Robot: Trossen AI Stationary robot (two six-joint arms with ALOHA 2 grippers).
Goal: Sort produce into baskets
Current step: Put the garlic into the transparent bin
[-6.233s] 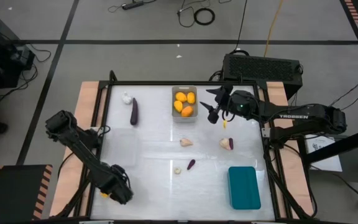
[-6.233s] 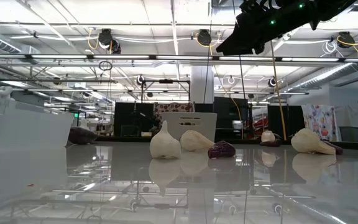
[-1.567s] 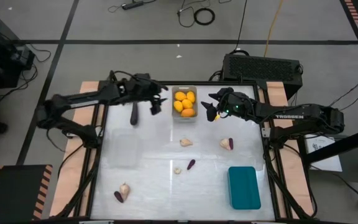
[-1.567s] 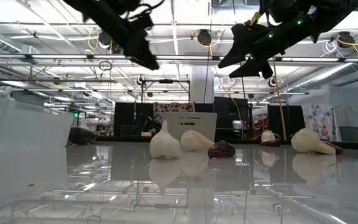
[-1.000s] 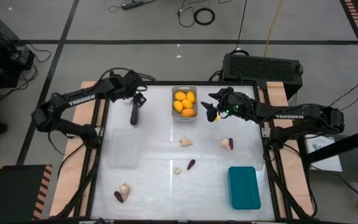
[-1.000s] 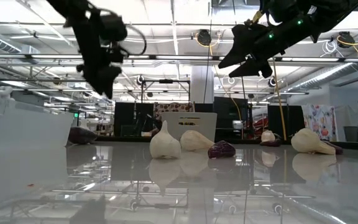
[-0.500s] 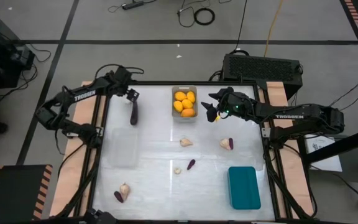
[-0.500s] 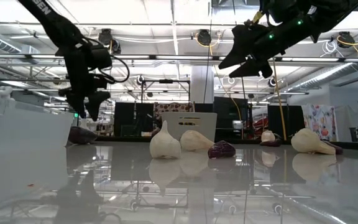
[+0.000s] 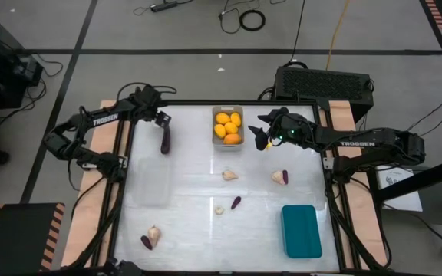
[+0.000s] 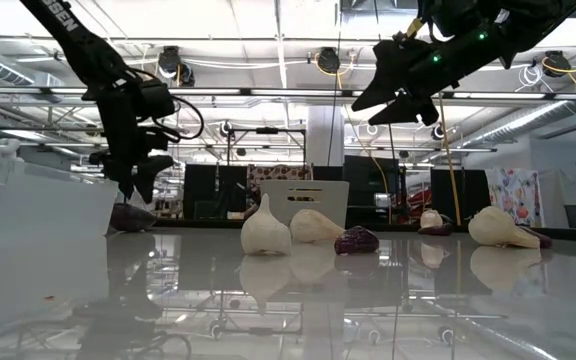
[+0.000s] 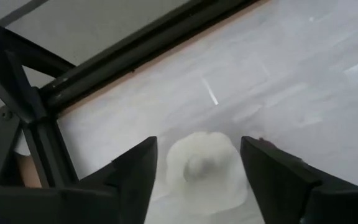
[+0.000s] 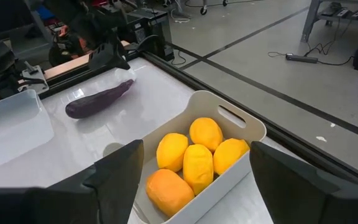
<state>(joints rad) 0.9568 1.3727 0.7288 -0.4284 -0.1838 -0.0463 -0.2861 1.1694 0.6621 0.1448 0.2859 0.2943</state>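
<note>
CHANGE: left gripper [image 11: 194,171] has swung to the far left corner, fingers spread round the small white garlic bulb [image 11: 199,167] | MEANS: garlic grab next, I think | right gripper [image 9: 261,139]: open, waiting beside the grey bin of yellow fruits [image 9: 228,127]

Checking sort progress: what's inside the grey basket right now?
The grey basket holds five yellow-orange fruits, piled together and filling most of it. Nothing else shows among them in the high or right wrist view; whatever might lie beneath the pile is hidden.
</note>
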